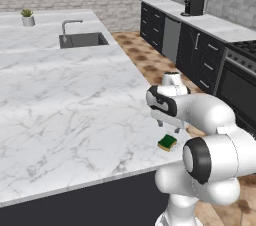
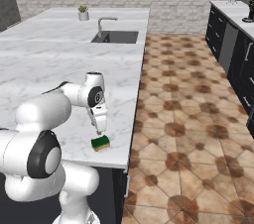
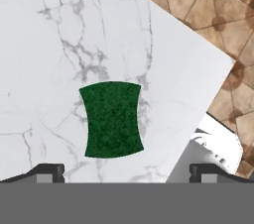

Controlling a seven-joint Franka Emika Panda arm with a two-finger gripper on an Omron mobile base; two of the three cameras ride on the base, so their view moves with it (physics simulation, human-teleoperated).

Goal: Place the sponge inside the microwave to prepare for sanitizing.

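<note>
The sponge (image 1: 167,143) (image 2: 100,143) lies flat on the white marble island counter (image 1: 75,100), close to its near corner and the edge over the floor. In the hand view its green face (image 3: 112,119) is up, centred between the two fingertips. My gripper (image 1: 169,127) (image 2: 99,130) (image 3: 127,172) hangs just above the sponge, pointing down, open, with nothing between its fingers and clear of the sponge. The microwave is out of view.
A sink (image 1: 82,39) (image 2: 116,36) with a tap is set in the far part of the island, with a small potted plant (image 1: 27,17) beyond. Dark cabinets, a black coffee machine (image 1: 194,5) and a stove (image 1: 240,85) line the right wall across the tiled floor (image 2: 188,119).
</note>
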